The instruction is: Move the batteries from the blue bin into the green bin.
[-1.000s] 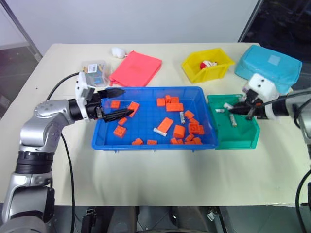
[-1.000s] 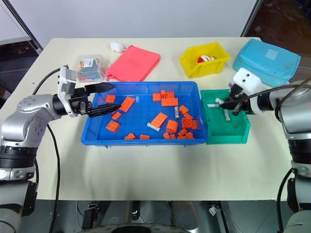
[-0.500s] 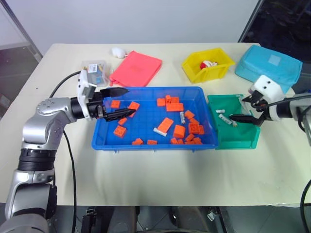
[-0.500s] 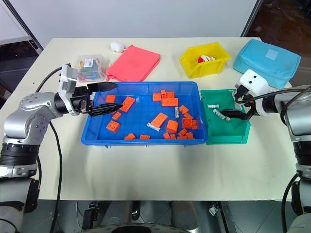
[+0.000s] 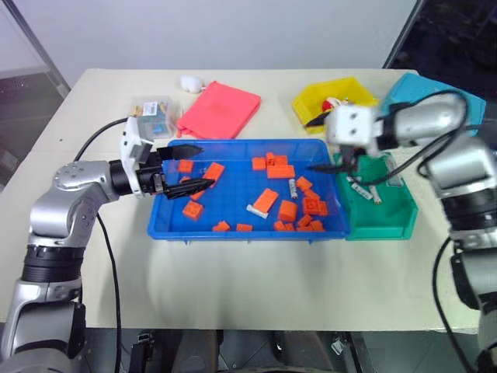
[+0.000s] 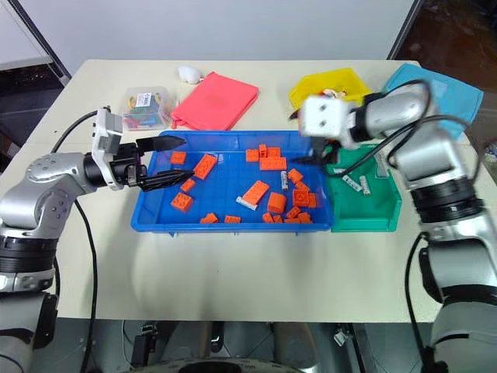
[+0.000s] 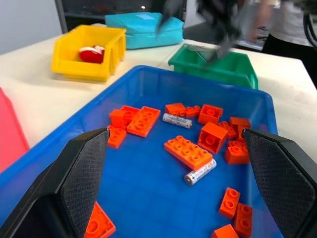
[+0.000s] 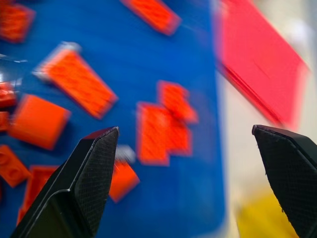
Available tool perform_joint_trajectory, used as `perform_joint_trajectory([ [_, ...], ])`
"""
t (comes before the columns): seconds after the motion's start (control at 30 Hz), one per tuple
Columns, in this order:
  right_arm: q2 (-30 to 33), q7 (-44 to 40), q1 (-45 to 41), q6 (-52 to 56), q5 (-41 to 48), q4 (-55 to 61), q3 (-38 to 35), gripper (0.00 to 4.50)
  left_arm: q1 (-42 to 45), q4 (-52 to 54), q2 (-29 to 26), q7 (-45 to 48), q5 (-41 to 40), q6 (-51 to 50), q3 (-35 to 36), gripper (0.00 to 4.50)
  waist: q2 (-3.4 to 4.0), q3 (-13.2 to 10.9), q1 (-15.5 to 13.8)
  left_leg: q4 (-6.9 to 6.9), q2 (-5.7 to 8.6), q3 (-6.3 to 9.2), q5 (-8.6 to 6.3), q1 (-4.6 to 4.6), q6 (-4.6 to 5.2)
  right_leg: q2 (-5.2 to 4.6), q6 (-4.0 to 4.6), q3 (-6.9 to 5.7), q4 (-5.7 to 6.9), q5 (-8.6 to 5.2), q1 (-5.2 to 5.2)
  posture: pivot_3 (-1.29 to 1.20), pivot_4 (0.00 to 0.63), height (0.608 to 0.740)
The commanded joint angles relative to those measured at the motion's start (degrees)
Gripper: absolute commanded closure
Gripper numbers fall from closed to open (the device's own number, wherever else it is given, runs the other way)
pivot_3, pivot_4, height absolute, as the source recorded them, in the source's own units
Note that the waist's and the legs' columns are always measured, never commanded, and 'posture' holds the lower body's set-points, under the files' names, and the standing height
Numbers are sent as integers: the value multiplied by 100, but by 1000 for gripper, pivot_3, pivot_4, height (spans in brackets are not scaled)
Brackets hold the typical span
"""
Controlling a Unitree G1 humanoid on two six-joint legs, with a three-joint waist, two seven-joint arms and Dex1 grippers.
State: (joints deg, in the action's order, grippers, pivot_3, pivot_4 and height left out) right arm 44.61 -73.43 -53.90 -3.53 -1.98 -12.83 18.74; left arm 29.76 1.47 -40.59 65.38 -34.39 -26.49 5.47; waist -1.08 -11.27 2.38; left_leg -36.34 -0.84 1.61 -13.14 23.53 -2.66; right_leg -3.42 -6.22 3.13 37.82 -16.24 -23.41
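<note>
**R gripper spread wide over blue bin's right end, nothing held**

R gripper (image 5: 324, 144): fingers wide apart, empty, hanging above the right end of the blue bin (image 5: 233, 230), just beside the wall it shares w/ the green bin (image 5: 388, 225). R wrist view looks down onto blue floor w/ orange bricks (image 8: 79, 88) between the two fingers, red pouch (image 8: 262, 64) past the rim.

L gripper (image 5: 189, 165): fingers also apart, empty, pointing level across the bin's left end, above the bricks there.

Batteries: two left in blue bin. One (image 5: 292, 186) upright-ish in pic, right of centre among bricks; another (image 5: 255, 209) lies touching the end of a long orange brick (image 5: 265, 200) mid-bin. L wrist view shows both (image 7: 201, 171) (image 7: 177, 120). At least three more batteries (image 5: 363, 189) lie in the green bin, near its back.

Beyond: yellow bin (image 5: 335, 96) w/ a red-white item behind the R arm, light-blue case (image 6: 443, 85) far right, red pouch and clear box (image 5: 152, 113) behind the blue bin, white mouse-like object (image 5: 189, 82) at the back of the table (image 5: 256, 295).
</note>
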Motion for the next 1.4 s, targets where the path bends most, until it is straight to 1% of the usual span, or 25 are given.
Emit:
perform_joint_trajectory([
  [0.03,-339,-156,-380,-1199,-313,-629,307,57,-139,418,1,-222,-142,-86,233,0,0,0,14,-1,1,-1,0,0,0,-1,0,0,1,0,0,0,150,740],
  [0.2,-898,-85,-760,-2315,-705,-1755,656,57,-489,862,23,-534,-305,-278,432,0,0,0,27,-2,-1,3,0,-3,0,1,0,-1,10,0,-2,0,150,740],
  [0.37,-1256,-362,-918,-2891,-725,-2215,826,57,-714,1196,127,-917,-502,-445,637,0,0,0,19,-2,-1,4,0,-3,0,0,1,-1,13,0,-2,0,150,740],
  [0.5,-1428,-453,-1014,-3349,-917,-2703,963,57,-832,1446,266,-1299,-704,-564,848,0,0,0,16,-6,1,7,0,-5,-1,-4,1,-3,15,0,2,0,150,740],
  [0.7,-1507,-454,-1180,-4094,-1280,-3490,1179,57,-956,1603,237,-1491,-818,-639,940,0,-1,0,17,-6,2,7,0,-6,-1,-4,1,-3,16,0,3,0,150,740],
  [0.77,-1549,-320,-1284,-4382,-1498,-3773,1283,57,-992,1645,217,-1519,-856,-658,966,0,-1,0,14,-6,2,7,0,-8,-1,-4,1,-3,16,0,5,0,150,740],
  [1.0,-1845,-49,-1488,-4749,-1823,-4449,1393,57,-1130,1727,-122,-1304,-999,-764,1021,0,-4,2,35,-4,1,7,1,-14,-2,0,1,-3,17,0,7,0,150,740],
  [1.17,-2043,298,-1617,-4834,-2121,-4787,1449,57,-1132,1708,-196,-1300,-1044,-769,1088,0,-4,3,35,-2,0,7,1,-19,-3,0,2,-3,17,0,12,0,150,740],
  [1.2,-2070,352,-1639,-4853,-2170,-4833,1457,282,-1147,1725,-198,-1314,-1054,-770,1096,0,-4,3,34,-2,0,7,1,-19,-3,0,2,-3,17,0,12,0,150,740],
  [1.27,-2103,452,-1678,-4880,-2255,-4908,1474,869,-1181,1758,-193,-1352,-1070,-772,1111,0,-4,3,31,-2,0,8,1,-19,-3,0,2,-4,17,0,12,0,150,740],
  [1.4,-2132,616,-1730,-4875,-2376,-5006,1476,2852,-1247,1813,-166,-1435,-1094,-766,1136,0,-4,3,29,-2,1,8,1,-19,-3,-1,2,-4,17,0,13,0,150,740],
])
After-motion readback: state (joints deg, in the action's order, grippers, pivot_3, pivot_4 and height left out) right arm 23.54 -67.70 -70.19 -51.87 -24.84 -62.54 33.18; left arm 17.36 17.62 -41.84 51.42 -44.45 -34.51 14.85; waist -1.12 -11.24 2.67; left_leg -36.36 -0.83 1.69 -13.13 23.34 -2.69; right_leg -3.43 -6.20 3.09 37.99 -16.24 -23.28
